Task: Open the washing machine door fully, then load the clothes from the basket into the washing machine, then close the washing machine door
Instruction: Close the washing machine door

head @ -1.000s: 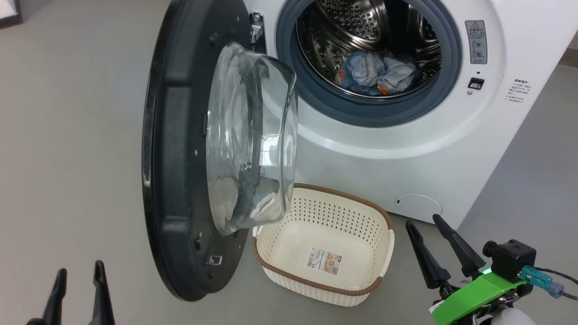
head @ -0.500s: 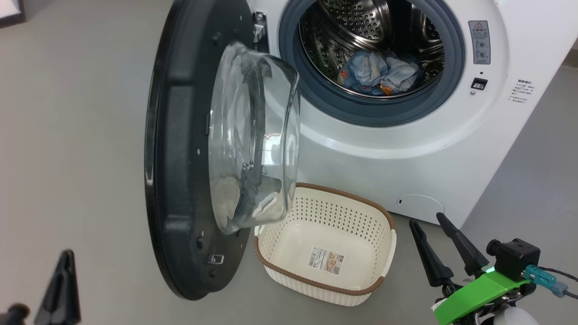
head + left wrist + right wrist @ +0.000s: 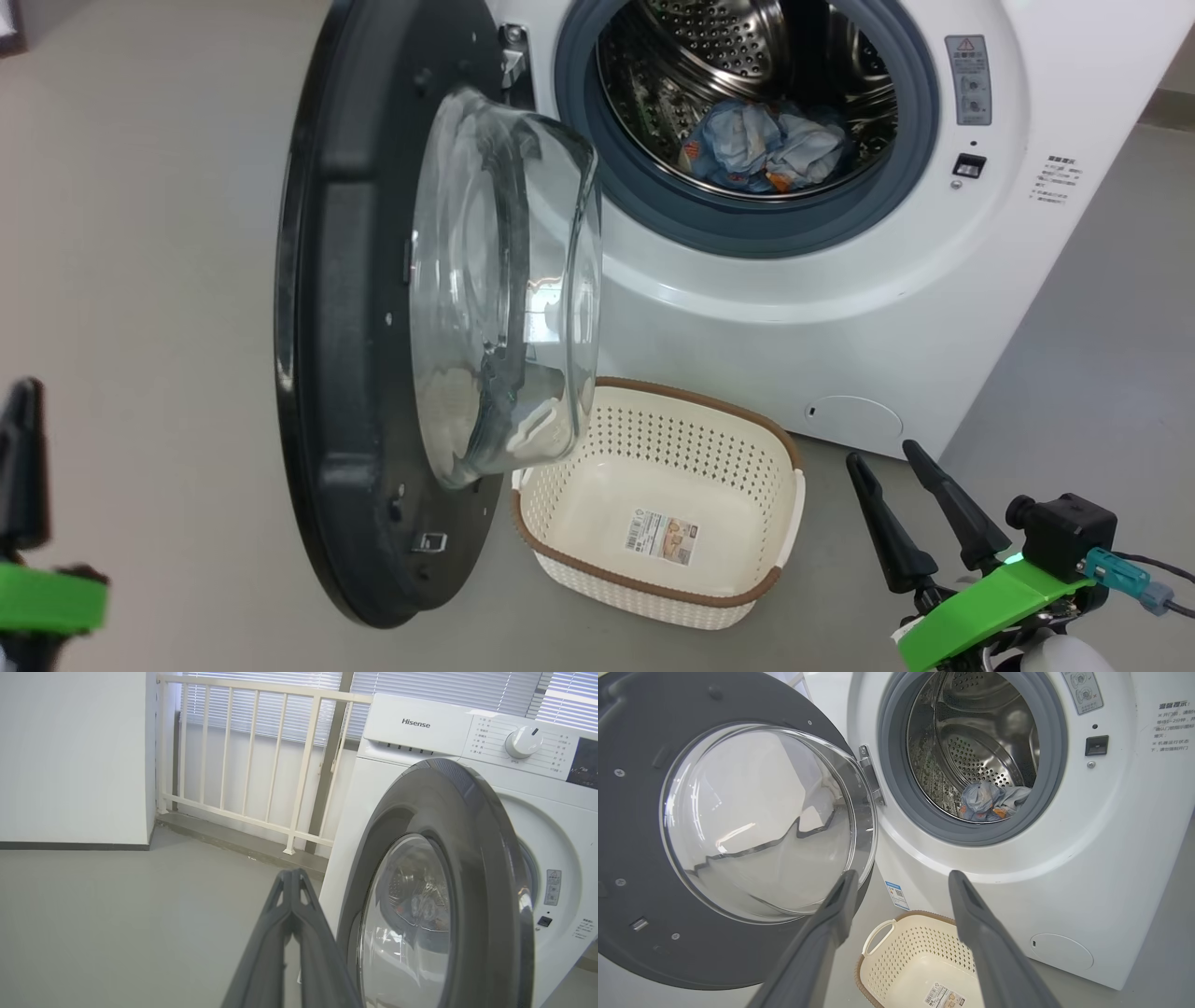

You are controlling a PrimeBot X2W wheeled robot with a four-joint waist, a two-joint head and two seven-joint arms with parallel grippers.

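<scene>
Plainly the washing machine door (image 3: 336, 280) stands at two o'clock from the left tool (image 3: 23, 439) — pressed together, nearer; right tool (image 3: 882, 453) spread.

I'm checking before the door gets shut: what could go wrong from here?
The washing machine door hangs close to the basket, so swinging it may clip the rim. The clothes lie close behind the grey gasket; a fold might get pinched. The shut left gripper could slip on the door's glossy outer face.
</scene>
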